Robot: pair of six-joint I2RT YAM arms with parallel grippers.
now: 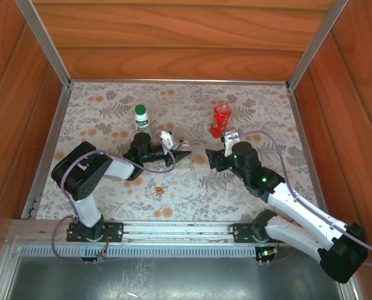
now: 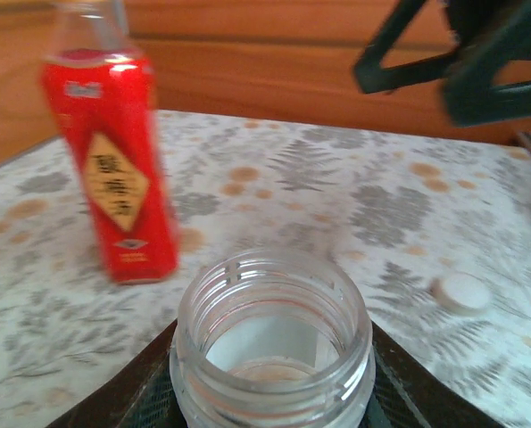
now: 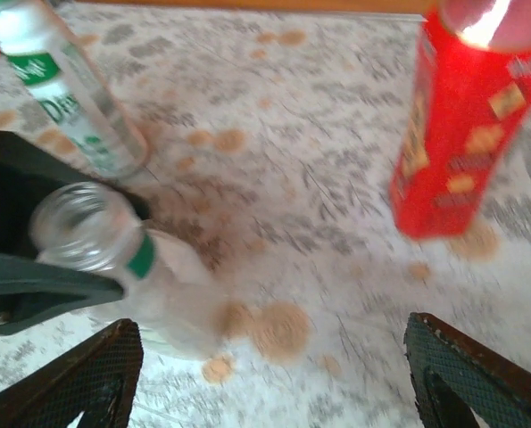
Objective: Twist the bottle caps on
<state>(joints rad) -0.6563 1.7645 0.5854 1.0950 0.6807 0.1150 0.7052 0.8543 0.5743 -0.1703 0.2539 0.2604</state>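
My left gripper [image 1: 183, 154] is shut on the tiny clear bottle [image 2: 272, 343]. The bottle's threaded mouth is uncapped and sits between the dark fingers [image 2: 131, 397]. That same clear bottle [image 3: 100, 245] lies at the left of the right wrist view. My right gripper [image 1: 211, 160] faces it from the right, open, with nothing between its fingers [image 3: 87, 374]. The red bottle [image 1: 220, 119] stands behind the right gripper. The white bottle [image 1: 140, 120] wears a green cap [image 1: 140, 110]. A white cap [image 2: 461, 292] lies flat on the mat. An orange cap [image 1: 159, 189] lies nearer the arm bases.
The floral mat [image 1: 110, 106] covers the table, boxed in by wooden walls [image 1: 173, 37] and a metal rail [image 1: 173, 230] at the near edge. The two grippers sit close together at the middle.
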